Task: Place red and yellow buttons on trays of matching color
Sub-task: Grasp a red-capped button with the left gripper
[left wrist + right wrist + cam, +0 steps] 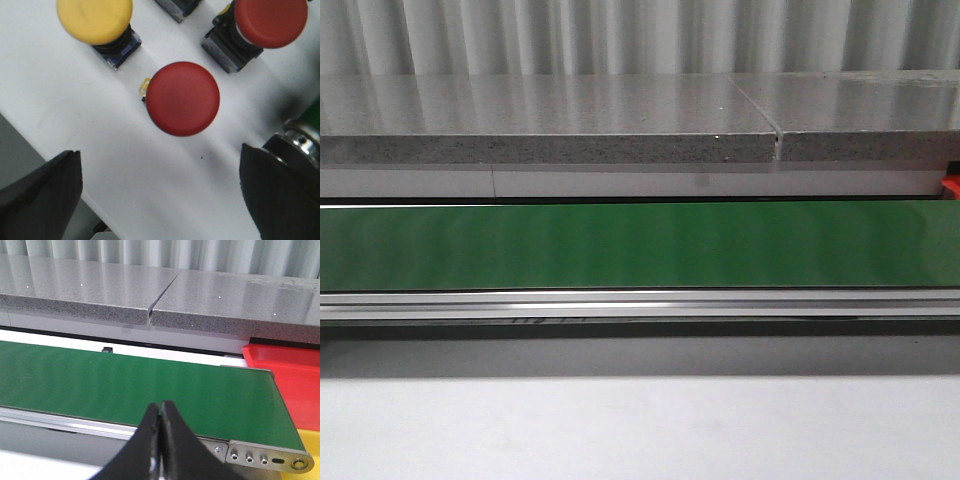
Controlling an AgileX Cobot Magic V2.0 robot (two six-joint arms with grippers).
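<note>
In the left wrist view a red button (183,98) stands on a white surface (150,185), centred ahead of my left gripper (160,192), which is open with nothing between its dark fingers (42,192). A yellow button (95,20) and a second red button (270,21) stand beyond it. My right gripper (161,410) is shut and empty in front of the green conveyor belt (125,385). The red tray (290,375) lies past the belt's end, with a corner of the yellow tray (311,440) beside it.
The front view holds the green belt (640,245), its metal rail (640,303), a grey stone ledge (540,120) behind and a white tabletop (640,430) in front. A metal-collared object (302,137) sits by my left gripper's finger.
</note>
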